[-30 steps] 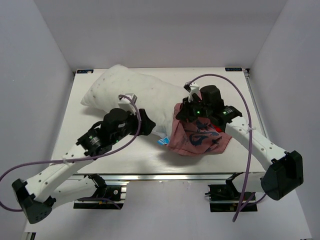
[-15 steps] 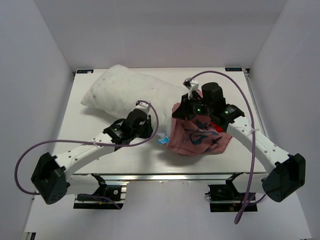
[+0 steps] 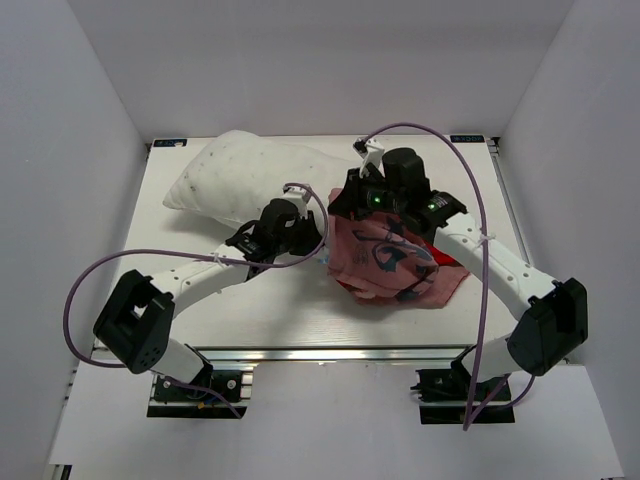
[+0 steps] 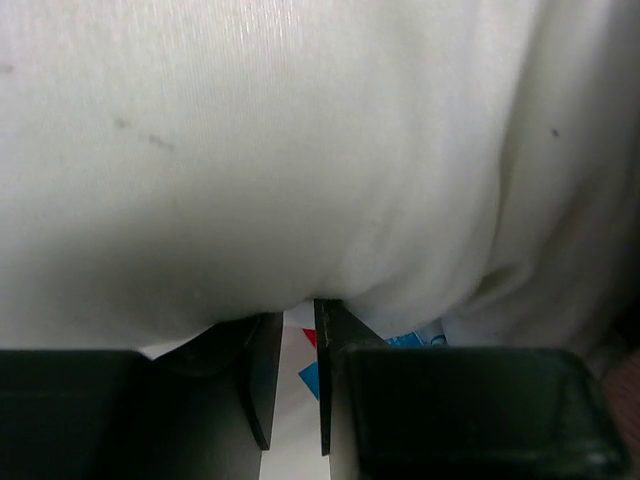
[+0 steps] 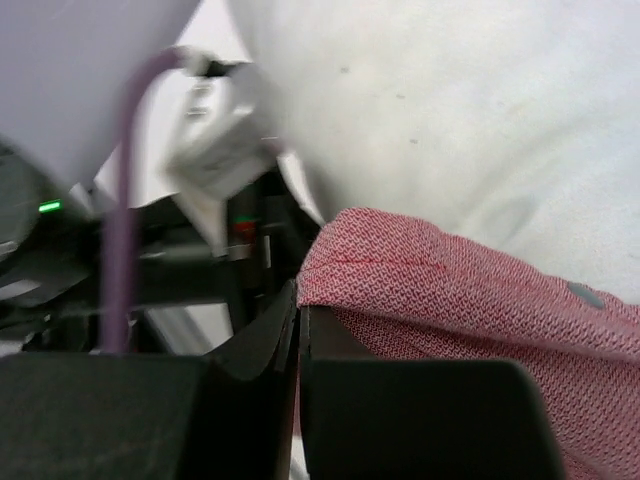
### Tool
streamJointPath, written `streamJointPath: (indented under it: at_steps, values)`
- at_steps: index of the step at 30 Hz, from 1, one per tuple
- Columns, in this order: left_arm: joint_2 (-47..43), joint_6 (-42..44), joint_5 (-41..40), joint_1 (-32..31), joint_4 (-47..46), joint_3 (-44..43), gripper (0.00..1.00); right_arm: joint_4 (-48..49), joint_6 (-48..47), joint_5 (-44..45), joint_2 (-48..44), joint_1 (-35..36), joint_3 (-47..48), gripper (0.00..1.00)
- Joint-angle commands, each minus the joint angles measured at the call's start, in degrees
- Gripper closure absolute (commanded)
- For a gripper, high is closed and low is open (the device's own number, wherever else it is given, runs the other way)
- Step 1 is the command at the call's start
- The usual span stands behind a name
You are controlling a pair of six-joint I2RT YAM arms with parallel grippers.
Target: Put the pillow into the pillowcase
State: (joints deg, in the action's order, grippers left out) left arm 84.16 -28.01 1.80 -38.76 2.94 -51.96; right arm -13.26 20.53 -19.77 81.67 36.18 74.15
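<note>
The white pillow (image 3: 240, 175) lies across the back left of the table, and its right end goes under the red-orange pillowcase (image 3: 390, 265), which is bunched at centre right. My left gripper (image 3: 312, 238) is at the pillow's near edge, its jaws nearly together with the tips pinched into the pillow fabric (image 4: 300, 150). My right gripper (image 3: 345, 200) is at the pillowcase's left rim. In the right wrist view this gripper (image 5: 300, 300) is shut on the red fabric edge (image 5: 450, 280), with the pillow (image 5: 450, 110) just behind it.
A blue and red label (image 4: 312, 378) shows between my left gripper's jaws, under the pillow. The white table (image 3: 200, 300) has walls on its left, back and right. My two grippers are close together near the middle.
My left arm has swung round and its gripper has moved right along the pillow's near edge. My right gripper has moved left and back, pulling the pillowcase rim further over the pillow.
</note>
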Motion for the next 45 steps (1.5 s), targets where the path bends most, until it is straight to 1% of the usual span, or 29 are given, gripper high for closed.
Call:
streamJointPath:
  at_steps: [1, 3, 4, 6, 7, 9, 10, 12, 14, 16, 17, 19, 20, 21, 22, 23, 25, 26, 27, 28, 29, 30, 31, 35, 38, 41, 42, 43, 45]
  values:
    - [-2.32, -0.73, 3.82, 0.88, -5.23, -1.74, 0.71, 3.33, 1.35, 7.71, 1.39, 0.38, 1.62, 1.00]
    - [-3.91, -0.73, 3.91, 1.06, -3.83, -0.25, 0.69, 2.89, -1.44, 11.31, 2.70, 0.38, 0.04, 1.00]
    - [-5.13, -0.64, 3.65, 1.06, -3.21, 0.28, 0.67, 2.10, -5.38, 12.38, 3.05, 0.38, -0.75, 0.89]
    - [-10.31, -0.21, 1.72, 1.06, 1.95, 1.33, 0.62, 1.22, -9.96, 12.57, 2.97, -0.06, -3.82, 0.79]
    - [-12.42, 0.23, 0.58, 1.06, 3.81, 1.86, 0.51, 0.78, -14.60, 11.61, 2.19, -0.15, -5.14, 0.69]
    - [-18.66, 1.72, -3.53, 0.97, 10.29, 1.87, 0.42, -0.54, -18.76, 8.45, -1.76, -0.24, -7.25, 0.62]
    - [-20.77, 2.17, -4.78, 1.14, 12.51, 1.17, 0.36, -1.85, -22.61, 7.30, -5.43, -0.32, -7.61, 0.54]
    - [-26.05, 3.92, -7.77, 1.15, 17.87, 0.47, 0.31, -3.70, -25.62, 4.13, -9.23, -0.32, -7.10, 0.44]
    - [-28.77, 5.85, -9.70, 1.23, 21.56, -1.46, 0.26, -5.80, -27.38, 3.34, -14.33, -0.41, -5.95, 0.40]
    - [-28.62, 7.35, -12.25, 1.32, 22.98, -4.27, 0.23, -6.43, -27.57, 5.43, -17.75, -0.50, -4.19, 0.39]
    - [-27.83, 7.96, -13.13, 1.32, 23.86, -5.33, 0.22, -5.65, -26.26, 10.66, -18.47, -0.41, -3.84, 0.39]
    - [-23.44, 10.25, -14.63, 1.76, 24.04, -7.79, 0.21, -3.72, -24.76, 16.49, -19.96, -1.37, -3.84, 0.32]
    - [-21.43, 11.39, -14.81, 1.94, 23.52, -10.50, 0.20, -1.10, -22.67, 22.17, -20.14, -1.99, -4.36, 0.30]
    - [-17.58, 11.92, -14.64, 2.72, 22.82, -11.83, 0.19, 0.15, -21.69, 24.14, -20.15, -2.69, -4.89, 0.25]
    - [-15.45, 12.53, -14.03, 3.25, 20.99, -14.45, 0.17, 1.12, -20.98, 25.56, -19.36, -4.53, -5.59, 0.24]
    - [-13.34, 13.76, -13.50, 3.95, 20.27, -16.22, 0.15, 1.48, -17.32, 26.53, -18.57, -5.85, -5.42, 0.24]
    - [-5.26, 14.47, -10.69, 6.59, 20.52, -20.96, 0.13, 0.08, -13.87, 25.84, -14.64, -9.79, -3.41, 0.24]
    - [-2.10, 15.26, -10.07, 7.38, 21.31, -27.25, 0.12, -0.71, -12.11, 24.09, -13.13, -11.21, -2.70, 0.24]
    - [0.97, 15.70, -9.80, 8.34, 22.36, -30.79, 0.12, -2.63, -9.23, 23.38, -11.55, -12.35, -1.91, 0.24]
    - [7.10, 16.23, -8.93, 8.79, 24.72, -34.22, 0.12, -3.43, -8.15, 22.59, -8.75, -14.37, -0.60, 0.24]
    - [9.94, 17.19, -8.49, 9.05, 25.88, -41.04, 0.11, -3.79, -7.53, 20.58, -7.85, -15.26, -0.59, 0.24]
    - [12.58, 17.46, -8.05, 9.40, 27.02, -44.16, 0.11, -3.53, -7.00, 20.30, -6.71, -15.96, -0.59, 0.24]
    - [16.87, 17.81, -6.91, 9.49, 28.34, -46.80, 0.10, -3.36, -6.91, 18.30, -6.44, -16.84, -0.67, 0.24]
    - [22.26, 16.06, -4.98, 10.02, 27.73, -50.69, 0.02, -2.92, -7.00, 15.47, -6.43, -17.55, -2.16, 0.25]
    - [28.05, 15.88, -2.78, 10.11, 30.89, -53.85, 0.02, -2.92, -7.18, 14.76, -6.78, -17.81, -3.31, 0.25]
    - [30.79, 15.36, -1.98, 10.02, 31.34, -50.53, 0.04, -2.83, -6.91, 14.24, -6.87, -18.17, -4.36, 0.25]
    - [31.32, 15.35, -1.89, 10.02, 31.60, -49.30, 0.08, -2.83, -6.82, 14.15, -6.96, -18.51, -4.63, 0.25]
    - [31.76, 15.27, -1.89, 10.02, 32.30, -46.76, 0.23, -2.65, -6.82, 13.88, -7.05, -18.61, -4.80, 0.25]
    - [32.47, 15.27, -1.89, 10.11, 32.57, -43.94, 0.42, -2.65, -6.91, 13.79, -7.14, -19.04, -5.33, 0.25]
